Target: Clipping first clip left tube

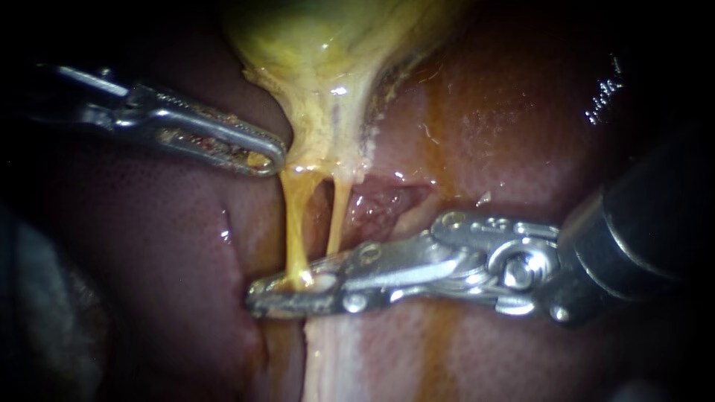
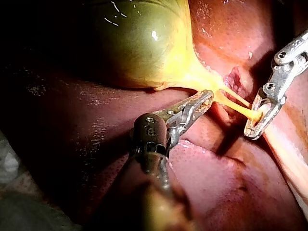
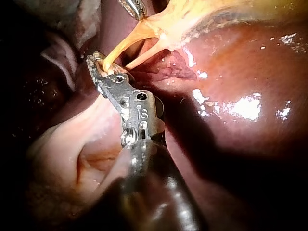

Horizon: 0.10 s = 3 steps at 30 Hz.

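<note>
The yellow-green gallbladder (image 1: 328, 45) narrows to a neck from which two yellow tubes run down. The left tube (image 1: 294, 216) is thicker, the right tube (image 1: 339, 212) thinner. My right instrument (image 1: 287, 294) comes in from the right, its jaws open around the left tube's lower end. The right tube passes behind its upper jaw. The right instrument (image 3: 98, 65) in its own wrist view has the tube between its tips. My left instrument (image 1: 272, 156) is shut on the gallbladder's neck edge, also seen in its wrist view (image 2: 204, 98). There the right instrument (image 2: 255, 122) has its open jaws around the tube (image 2: 238, 109).
Dark red liver (image 1: 149, 238) surrounds the site. A raw red patch (image 1: 380, 201) lies beside the right tube. A pale band of tissue (image 1: 335, 357) runs below the right instrument's jaws. Its thick dark shaft (image 1: 648, 223) fills the right side.
</note>
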Motion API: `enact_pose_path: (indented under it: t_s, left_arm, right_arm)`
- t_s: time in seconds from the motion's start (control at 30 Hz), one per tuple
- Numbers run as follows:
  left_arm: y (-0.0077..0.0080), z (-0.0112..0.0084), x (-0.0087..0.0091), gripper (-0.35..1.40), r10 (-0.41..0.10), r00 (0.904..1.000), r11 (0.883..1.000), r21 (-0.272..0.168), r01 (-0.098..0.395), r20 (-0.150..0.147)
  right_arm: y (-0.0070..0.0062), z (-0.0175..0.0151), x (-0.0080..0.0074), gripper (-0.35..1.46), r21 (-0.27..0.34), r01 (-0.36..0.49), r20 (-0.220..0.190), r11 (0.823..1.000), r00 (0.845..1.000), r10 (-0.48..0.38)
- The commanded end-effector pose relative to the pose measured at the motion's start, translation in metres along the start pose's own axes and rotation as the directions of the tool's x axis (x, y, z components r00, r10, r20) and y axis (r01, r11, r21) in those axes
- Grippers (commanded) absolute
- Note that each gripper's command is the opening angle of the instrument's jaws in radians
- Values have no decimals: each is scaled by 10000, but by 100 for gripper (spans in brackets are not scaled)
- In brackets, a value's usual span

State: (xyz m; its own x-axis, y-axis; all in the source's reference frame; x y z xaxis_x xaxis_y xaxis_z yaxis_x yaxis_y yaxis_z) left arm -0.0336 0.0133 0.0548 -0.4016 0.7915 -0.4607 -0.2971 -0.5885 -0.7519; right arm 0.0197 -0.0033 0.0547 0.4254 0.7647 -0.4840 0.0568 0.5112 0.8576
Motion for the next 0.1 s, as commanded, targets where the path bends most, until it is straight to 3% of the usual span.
enact_pose_path:
  t_s: [0.03,0.1]
  left_arm:
    - [0,0,0,-35,3,10000,10000,11,-3,21]
    - [0,0,0,-35,3,10000,10000,11,-3,21]
  right_arm:
    - [1,1,-2,-35,2,8,4,10000,10000,-8]
    - [2,1,-2,-35,2,11,5,10000,10000,-11]
